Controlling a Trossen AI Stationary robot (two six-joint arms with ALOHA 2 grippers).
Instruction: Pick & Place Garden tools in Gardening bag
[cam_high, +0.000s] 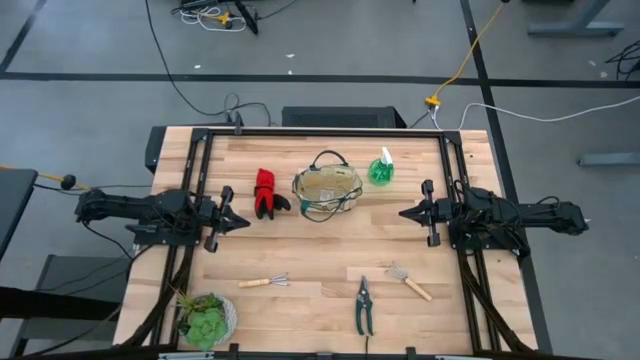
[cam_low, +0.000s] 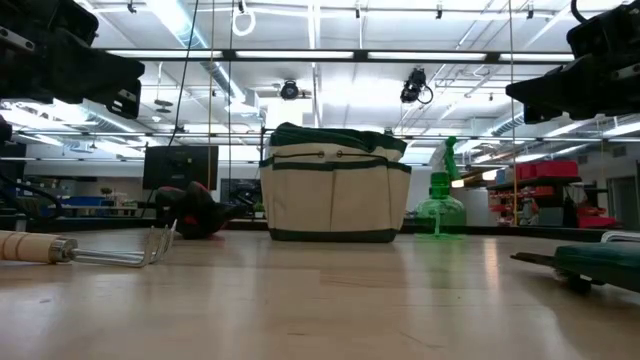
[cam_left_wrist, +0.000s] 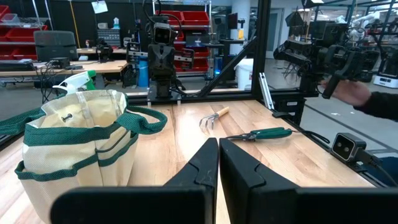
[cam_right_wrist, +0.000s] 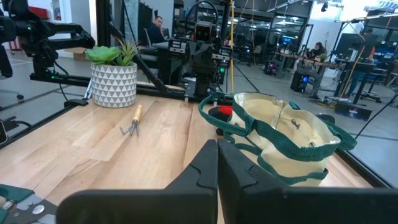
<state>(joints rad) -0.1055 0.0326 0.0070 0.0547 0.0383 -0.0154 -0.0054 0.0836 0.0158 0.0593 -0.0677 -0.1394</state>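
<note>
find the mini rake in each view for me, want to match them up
High view: mini rake near the front left, ahead of the gardening bag.
Low view: far left foreground.
Left wrist view: not visible.
Right wrist view: left of centre, beside the potted succulent.
Shared landmark: the gardening bag.

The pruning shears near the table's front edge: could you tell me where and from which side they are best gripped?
Probably across the green handles of the pruning shears, from straight above. They lie flat, lengthwise toward the front edge, with bare wood either side. The right gripper looks nearer.
</note>
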